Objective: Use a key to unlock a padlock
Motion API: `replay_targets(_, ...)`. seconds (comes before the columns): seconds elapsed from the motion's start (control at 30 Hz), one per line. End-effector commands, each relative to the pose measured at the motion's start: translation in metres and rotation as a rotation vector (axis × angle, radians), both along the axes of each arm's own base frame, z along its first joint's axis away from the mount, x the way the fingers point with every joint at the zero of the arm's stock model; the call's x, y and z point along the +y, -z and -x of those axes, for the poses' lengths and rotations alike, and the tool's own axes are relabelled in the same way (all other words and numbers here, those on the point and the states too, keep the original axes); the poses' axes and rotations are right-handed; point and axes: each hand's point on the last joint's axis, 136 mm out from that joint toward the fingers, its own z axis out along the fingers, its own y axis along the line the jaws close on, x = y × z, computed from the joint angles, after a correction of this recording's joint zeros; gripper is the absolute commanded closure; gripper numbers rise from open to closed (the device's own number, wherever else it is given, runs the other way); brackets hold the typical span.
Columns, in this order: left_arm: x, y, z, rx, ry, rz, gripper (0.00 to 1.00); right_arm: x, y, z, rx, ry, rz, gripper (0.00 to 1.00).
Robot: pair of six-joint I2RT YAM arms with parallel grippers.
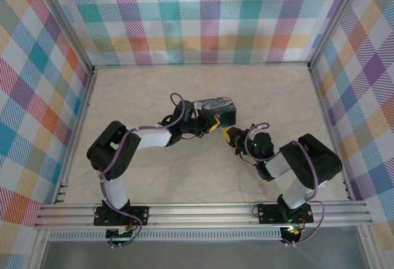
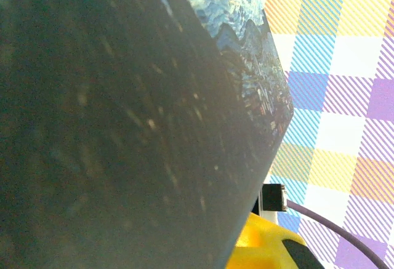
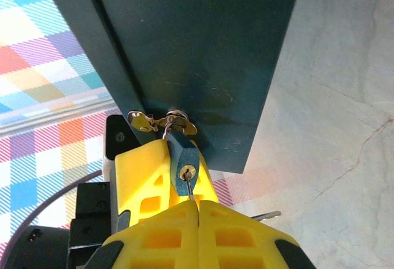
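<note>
A dark teal box point(image 3: 197, 47) with a painted lid point(image 1: 217, 108) lies mid-table, and its side is close against the left wrist camera point(image 2: 123, 121). A small blue padlock point(image 3: 183, 158) hangs from the box's metal hasp point(image 3: 163, 121). The key point(image 3: 191, 190) sits in the padlock's keyhole, and my right gripper point(image 3: 198, 202) is shut on it, just in front of the box's near right corner in the top view point(image 1: 229, 135). My left gripper point(image 1: 206, 126) is at the box's near side. One of its yellow fingers point(image 3: 144, 176) lies behind the padlock. What it grips is hidden.
A second key point(image 3: 266, 215) sticks out to the right of my right gripper's fingers. Checked cloth walls point(image 1: 197, 16) and metal frame posts point(image 1: 80, 66) enclose the marble-patterned table point(image 1: 277, 96). A rail point(image 1: 203, 210) runs along the near edge.
</note>
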Motion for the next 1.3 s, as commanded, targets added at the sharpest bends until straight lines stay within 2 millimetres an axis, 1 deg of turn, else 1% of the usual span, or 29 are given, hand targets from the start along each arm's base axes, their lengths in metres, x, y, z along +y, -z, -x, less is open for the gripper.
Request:
replay_targets(0.0, -0.019, -0.024, 0.023, -0.032, 0.124, 0.092, 0.98, 0.006, -0.013, -0.006, 0.006, 0.01, -0.09, 1.0)
replay_targets(0.2, -0.023, -0.031, 0.025, -0.045, 0.146, 0.113, 0.99, 0.008, -0.002, -0.013, 0.023, 0.013, -0.07, 1.0)
replay_targets(0.3, -0.023, -0.032, 0.026, -0.051, 0.151, 0.12, 1.0, 0.011, -0.003, -0.015, 0.01, -0.001, -0.062, 1.0)
replay_targets(0.43, -0.024, -0.035, 0.026, -0.057, 0.157, 0.129, 1.0, 0.006, -0.005, -0.016, -0.022, 0.016, -0.035, 1.0)
replay_targets(0.57, -0.027, -0.038, 0.029, -0.061, 0.179, 0.144, 1.0, 0.013, 0.002, -0.021, 0.006, -0.026, -0.043, 1.0)
replay_targets(0.63, -0.028, -0.04, 0.03, -0.065, 0.188, 0.15, 1.0, 0.017, 0.002, -0.023, 0.011, -0.039, -0.055, 1.0)
replay_targets(0.7, -0.027, -0.041, 0.03, -0.068, 0.193, 0.152, 1.0, 0.017, -0.001, -0.025, 0.01, -0.034, -0.062, 1.0)
replay_targets(0.8, -0.028, -0.043, 0.032, -0.074, 0.205, 0.158, 1.0, 0.015, -0.012, -0.028, -0.049, -0.027, -0.043, 1.0)
replay_targets(1.03, -0.032, -0.044, 0.035, -0.074, 0.231, 0.166, 1.0, 0.024, -0.006, -0.03, -0.027, -0.063, -0.052, 1.0)
replay_targets(1.27, -0.031, -0.04, 0.037, -0.066, 0.237, 0.161, 1.0, 0.025, -0.006, -0.031, -0.031, -0.068, -0.04, 1.0)
